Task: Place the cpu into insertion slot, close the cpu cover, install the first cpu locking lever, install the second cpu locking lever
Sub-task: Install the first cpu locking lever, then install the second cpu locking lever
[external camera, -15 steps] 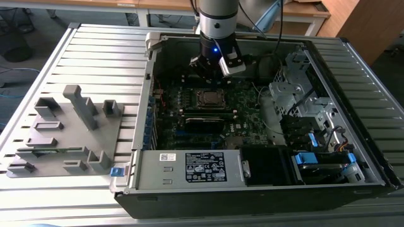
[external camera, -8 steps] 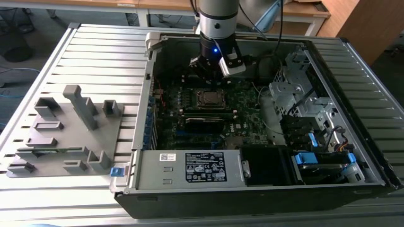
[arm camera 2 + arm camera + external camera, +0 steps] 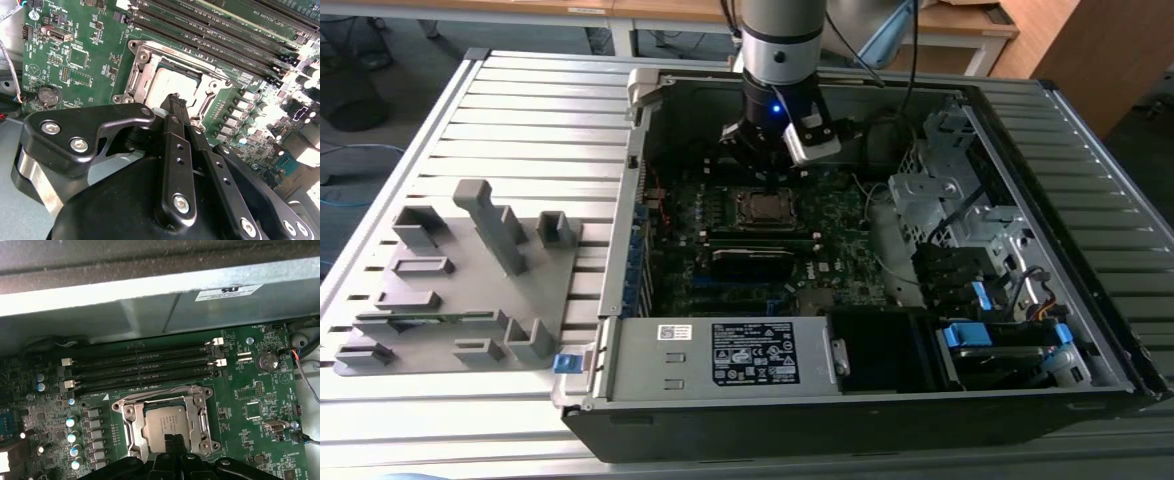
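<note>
1. One open grey computer case (image 3: pixel 720 370) lies on a table of pale grey metal slats (image 3: pixel 534 130), with wooden desks (image 3: pixel 680 15) behind.
2. A grey slotted fixture block (image 3: pixel 454 280) sits at the exterior view's left.
3. My black gripper (image 3: pixel 176 102) hangs just above the socket, fingers pressed together, holding nothing.
4. The small silver-grey square cpu (image 3: pixel 165 425) lies in the dark silver-rimmed insertion slot (image 3: pixel 131 427), framed by the thin silver cpu cover (image 3: pixel 200 415) on the green motherboard (image 3: pixel 255 405).

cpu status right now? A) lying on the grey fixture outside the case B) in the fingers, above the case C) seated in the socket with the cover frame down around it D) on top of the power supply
C: the cpu lies flat in the insertion slot, with the cpu cover framing it; the gripper hangs just above.
</note>
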Robot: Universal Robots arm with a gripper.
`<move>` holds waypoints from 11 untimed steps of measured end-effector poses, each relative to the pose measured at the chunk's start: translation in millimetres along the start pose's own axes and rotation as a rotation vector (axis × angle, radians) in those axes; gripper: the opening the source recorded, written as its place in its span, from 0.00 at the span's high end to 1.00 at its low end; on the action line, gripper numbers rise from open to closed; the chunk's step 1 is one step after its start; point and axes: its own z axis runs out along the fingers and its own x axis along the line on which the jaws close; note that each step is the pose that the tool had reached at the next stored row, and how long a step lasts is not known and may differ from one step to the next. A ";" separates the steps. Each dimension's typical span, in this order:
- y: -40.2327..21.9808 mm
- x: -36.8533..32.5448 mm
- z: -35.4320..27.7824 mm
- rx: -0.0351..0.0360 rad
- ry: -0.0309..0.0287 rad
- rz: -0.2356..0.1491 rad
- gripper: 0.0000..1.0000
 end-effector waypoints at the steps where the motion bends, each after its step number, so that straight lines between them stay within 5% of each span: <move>1: 0.0 0.0 0.0 0.0003 0.0001 -0.004 0.89; 11: -1.0 -0.1 0.0 0.0097 -0.0013 -0.005 0.89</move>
